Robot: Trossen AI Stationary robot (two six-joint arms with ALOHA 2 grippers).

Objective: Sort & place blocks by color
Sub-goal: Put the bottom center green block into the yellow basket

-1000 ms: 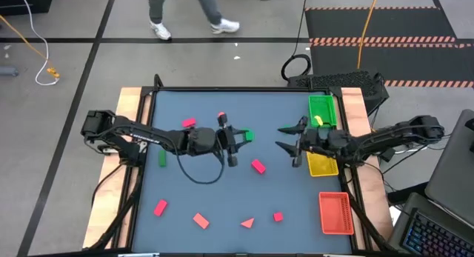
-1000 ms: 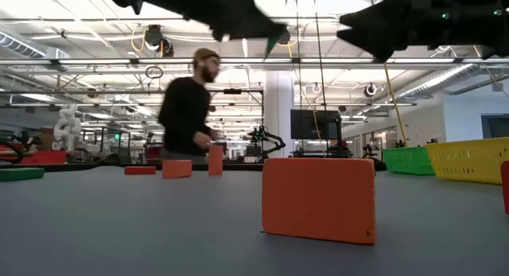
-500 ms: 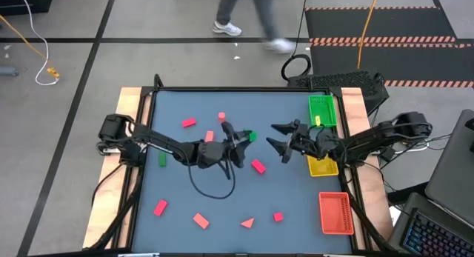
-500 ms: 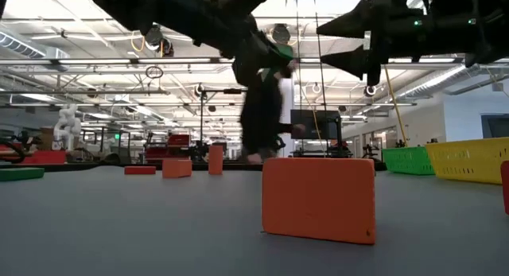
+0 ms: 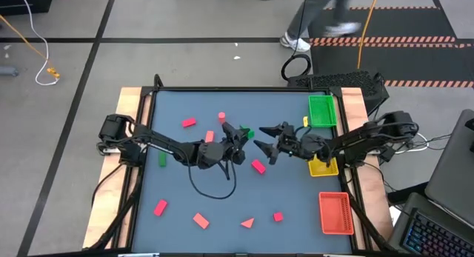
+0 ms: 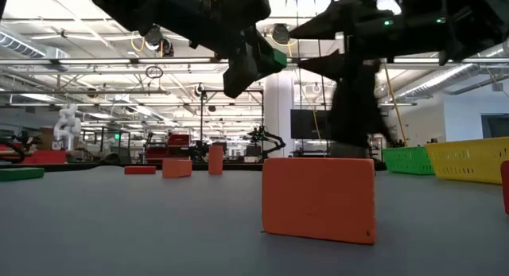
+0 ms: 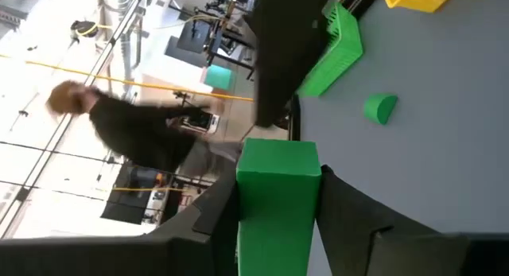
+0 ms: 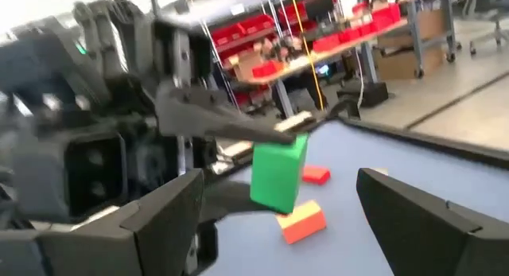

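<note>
Left gripper [image 5: 242, 133] is clamping a green block [image 5: 247, 134] above the counter [image 5: 222, 190] while your open right gripper [image 5: 266, 146] is facing it, suggesting a handover next.

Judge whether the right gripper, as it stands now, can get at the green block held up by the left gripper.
Probably yes. The right gripper is open and faces the green block, which the left gripper holds raised above the table. Only air appears between them, and part of the block sticks out past the left fingers.
</note>
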